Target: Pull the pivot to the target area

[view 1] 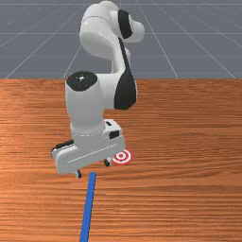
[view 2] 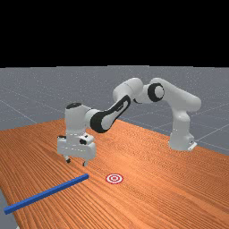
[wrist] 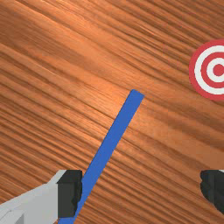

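The approach is in hand: the grasp is yet to be made, and nothing is being pulled. The white two-finger gripper with dark fingertips [view 1: 93, 168] hovers above the table of orange-brown wood [view 1: 189, 194], its fingers spread wide and holding nothing. The long, straight, square-edged blue bar [view 2: 47, 193], which I take for the pivot, lies flat on the wood. Its inner end is near the round, flat red-and-white ringed target [wrist: 217, 70] but well short of it. In the wrist view the bar slants between the fingers and runs on beneath one of them.

The next move calls for a shift along the bar and a small turn – enough to bring it midway between the fingers – then a straight descent and a close on its two long sides. Going down as things lie now could set one fingertip on top of the bar. After that comes a low, level pull toward the front view's right and back toward the white arm base [view 2: 181, 141].

There is open wood on both sides of the bar for the fingers to come down, and bare wood between its inner end and the target. In the far view the bar's outer end reaches the table's edge and seems to jut slightly past it – so a push outward risks tipping it, while the pull should draw it inward.
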Controlling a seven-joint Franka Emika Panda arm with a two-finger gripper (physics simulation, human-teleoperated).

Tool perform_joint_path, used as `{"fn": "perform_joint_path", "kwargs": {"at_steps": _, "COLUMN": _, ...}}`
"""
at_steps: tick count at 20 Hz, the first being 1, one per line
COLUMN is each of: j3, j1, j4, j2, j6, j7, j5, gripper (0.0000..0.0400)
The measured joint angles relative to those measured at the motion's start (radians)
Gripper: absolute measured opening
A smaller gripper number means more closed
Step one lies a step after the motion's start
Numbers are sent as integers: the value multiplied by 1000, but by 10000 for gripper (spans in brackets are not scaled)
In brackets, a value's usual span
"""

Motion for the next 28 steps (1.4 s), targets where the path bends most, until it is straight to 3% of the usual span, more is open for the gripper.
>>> {"fn": "perform_joint_path", "kwargs": {"at_steps": 3, "j3": 8, "j1": 6, "j4": 76, "j2": 102, "j6": 25, "j7": -21, "j5": -17, "gripper": 400}}
{"fn": "perform_joint_path", "kwargs": {"at_steps": 4, "j3": -75, "j1": 34, "j4": 22, "j2": 91, "j6": 103, "j7": 429, "j5": 50, "gripper": 400}}
{"fn": "perform_joint_path", "kwargs": {"at_steps": 5, "j3": -131, "j1": 73, "j4": 55, "j2": 131, "j6": 122, "j7": 439, "j5": -15, "gripper": 400}}
{"fn": "perform_joint_path", "kwargs": {"at_steps": 6, "j3": -153, "j1": 90, "j4": 123, "j2": 197, "j6": 125, "j7": 451, "j5": -28, "gripper": 400}}
{"fn": "perform_joint_path", "kwargs": {"at_steps": 7, "j3": -83, "j1": 52, "j4": 132, "j2": 221, "j6": 120, "j7": 381, "j5": 34, "gripper": 393}}
{"fn": "perform_joint_path", "kwargs": {"at_steps": 9, "j3": -83, "j1": 52, "j4": 133, "j2": 219, "j6": 120, "j7": 381, "j5": 34, "gripper": 398}}
{"fn": "perform_joint_path", "kwargs": {"at_steps": 10, "j3": -149, "j1": 101, "j4": 236, "j2": 269, "j6": 90, "j7": 425, "j5": -15, "gripper": 400}}
{"fn": "perform_joint_path", "kwargs": {"at_steps": 12, "j3": -87, "j1": 65, "j4": 234, "j2": 274, "j6": 103, "j7": 373, "j5": 36, "gripper": 400}}
{"fn": "perform_joint_path", "kwargs": {"at_steps": 15, "j3": -86, "j1": 67, "j4": 268, "j2": 296, "j6": 95, "j7": 367, "j5": 39, "gripper": 398}}
{"fn": "perform_joint_path", "kwargs": {"at_steps": 16, "j3": -83, "j1": 55, "j4": 191, "j2": 261, "j6": 180, "j7": 370, "j5": 35, "gripper": 399}}
{"fn": "perform_joint_path", "kwargs": {"at_steps": 17, "j3": -83, "j1": 54, "j4": 190, "j2": 262, "j6": 187, "j7": 367, "j5": 34, "gripper": 399}}
{"fn": "perform_joint_path", "kwargs": {"at_steps": 19, "j3": -83, "j1": 58, "j4": 225, "j2": 280, "j6": 168, "j7": 363, "j5": 37, "gripper": 399}}
{"fn": "perform_joint_path", "kwargs": {"at_steps": 20, "j3": -84, "j1": 70, "j4": 315, "j2": 324, "j6": 99, "j7": 354, "j5": 42, "gripper": 400}}
{"fn": "perform_joint_path", "kwargs": {"at_steps": 21, "j3": -83, "j1": 73, "j4": 338, "j2": 336, "j6": 92, "j7": 350, "j5": 44, "gripper": 271}}
{"fn": "perform_joint_path", "kwargs": {"at_steps": 23, "j3": -89, "j1": 71, "j4": 305, "j2": 321, "j6": 134, "j7": 352, "j5": 50, "gripper": 158}}
{"fn": "perform_joint_path", "kwargs": {"at_steps": 25, "j3": -89, "j1": 66, "j4": 259, "j2": 299, "j6": 169, "j7": 361, "j5": 41, "gripper": 107}}
{"fn": "perform_joint_path", "kwargs": {"at_steps": 26, "j3": -110, "j1": 85, "j4": 322, "j2": 327, "j6": 114, "j7": 375, "j5": 27, "gripper": 98}}
{"fn": "perform_joint_path", "kwargs": {"at_steps": 28, "j3": -96, "j1": 78, "j4": 320, "j2": 324, "j6": 109, "j7": 378, "j5": 43, "gripper": 95}}
